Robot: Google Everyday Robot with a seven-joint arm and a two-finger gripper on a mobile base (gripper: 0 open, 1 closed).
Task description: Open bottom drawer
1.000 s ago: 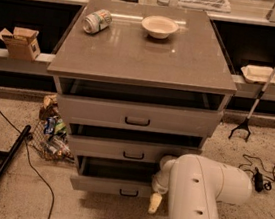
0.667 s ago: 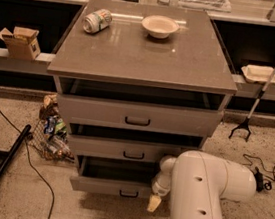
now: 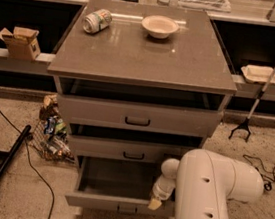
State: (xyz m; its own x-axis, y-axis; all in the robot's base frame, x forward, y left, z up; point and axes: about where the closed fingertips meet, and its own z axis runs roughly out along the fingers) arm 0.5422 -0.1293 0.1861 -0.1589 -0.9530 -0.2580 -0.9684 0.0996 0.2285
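The bottom drawer (image 3: 100,202), lowest in the cabinet (image 3: 144,57), has slid further out than a second ago, its inside now showing, with the gripper (image 3: 155,202) at its front's right end, whether clamped or free impossible to tell, so the opening looks nearly done.

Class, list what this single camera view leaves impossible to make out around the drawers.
Bottom drawer: right end of its front, hidden by the arm.
Tool, at that drawer's front right corner: whether it touches the front, masked by its own body.
Arm: base cut off by the bottom edge.
Can on top: label too small to read.
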